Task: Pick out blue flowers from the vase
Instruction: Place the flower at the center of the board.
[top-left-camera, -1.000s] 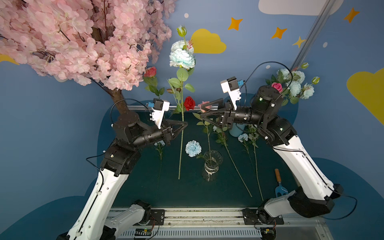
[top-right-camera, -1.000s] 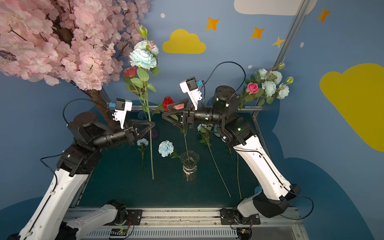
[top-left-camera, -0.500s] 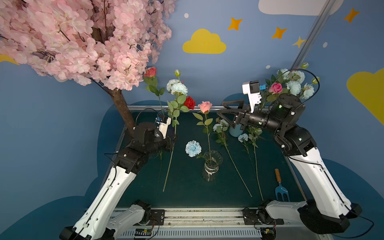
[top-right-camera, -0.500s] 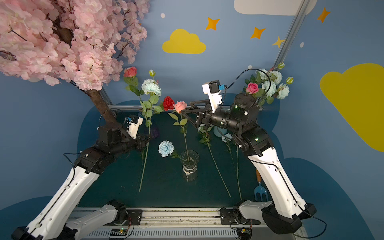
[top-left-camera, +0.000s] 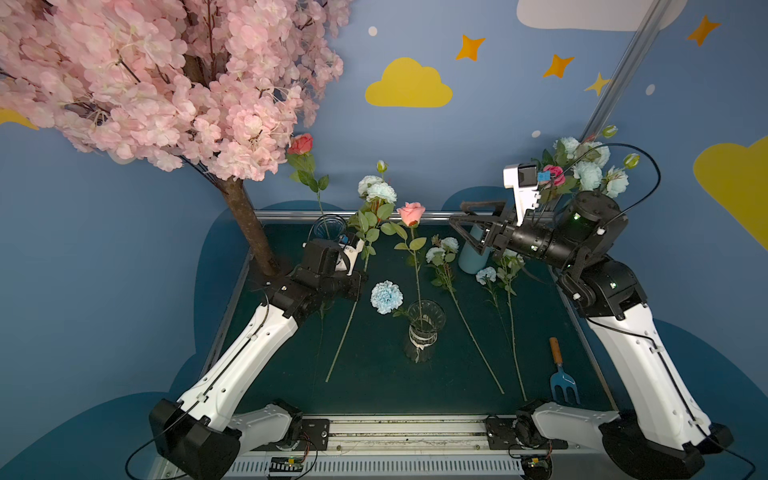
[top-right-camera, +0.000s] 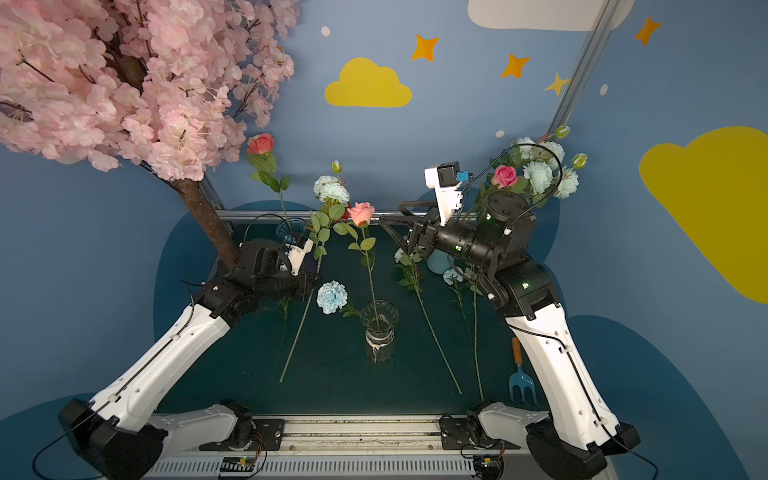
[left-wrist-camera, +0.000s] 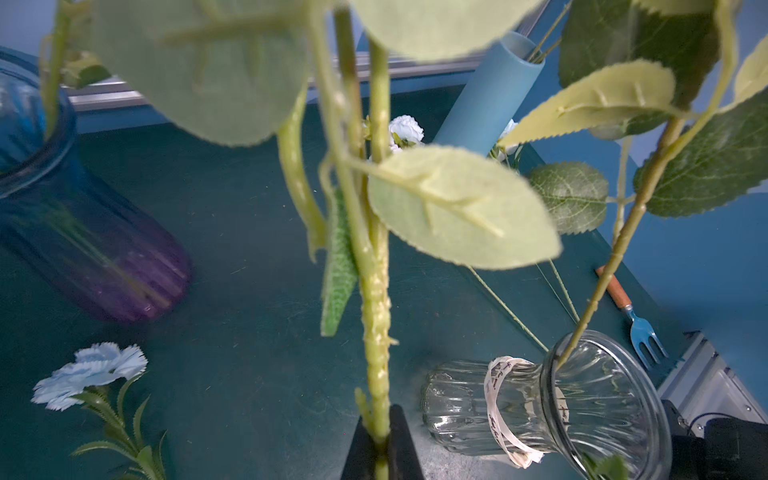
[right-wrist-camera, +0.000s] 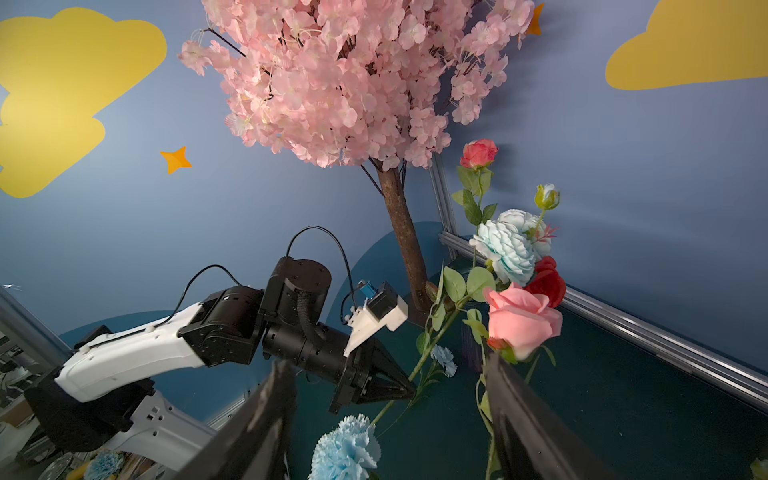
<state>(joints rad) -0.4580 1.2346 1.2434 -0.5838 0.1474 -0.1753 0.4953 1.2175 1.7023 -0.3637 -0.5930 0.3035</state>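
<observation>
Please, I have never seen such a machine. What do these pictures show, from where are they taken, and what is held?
Two robot arms stand at the edge of a table. Two pictures look down on the whole scene from above. The other two come from small cameras on the arms' wrists. The left end effector is shut on the stem of a blue flower. The right end effector is open and empty. A glass vase on the green mat holds a pink rose. More blue flowers and a garden fork lie on the mat.
</observation>
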